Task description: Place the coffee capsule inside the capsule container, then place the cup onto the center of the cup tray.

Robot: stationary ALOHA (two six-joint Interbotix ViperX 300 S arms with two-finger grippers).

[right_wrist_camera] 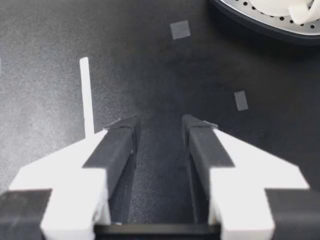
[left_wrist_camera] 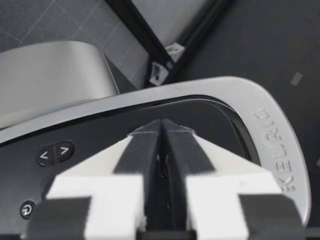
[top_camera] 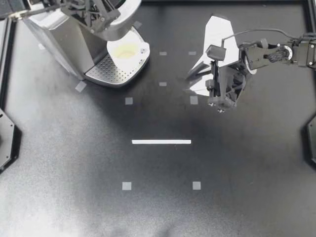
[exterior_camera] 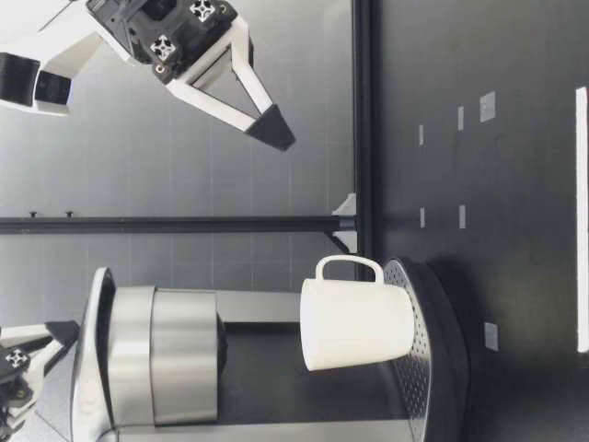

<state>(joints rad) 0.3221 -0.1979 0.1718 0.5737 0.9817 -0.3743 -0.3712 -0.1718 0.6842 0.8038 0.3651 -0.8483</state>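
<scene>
A white cup (top_camera: pixel 127 51) stands upright on the coffee machine's perforated cup tray (top_camera: pixel 111 71), under the brew head. The low view shows the cup (exterior_camera: pixel 354 322) with its handle away from the machine. My left gripper (top_camera: pixel 104 19) is over the machine's top, and its fingers (left_wrist_camera: pixel 147 150) are shut with nothing between them, above the dark lid panel (left_wrist_camera: pixel 100 145). My right gripper (top_camera: pixel 203 57) hangs high above the table, right of the machine, open and empty (right_wrist_camera: pixel 160 125). No capsule is in sight.
The silver coffee machine (top_camera: pixel 59 39) fills the table's far left corner. A white tape line (top_camera: pixel 161 141) and small tape squares (top_camera: pixel 128 100) mark the dark table. A black frame rail (exterior_camera: pixel 363 110) runs along the far edge.
</scene>
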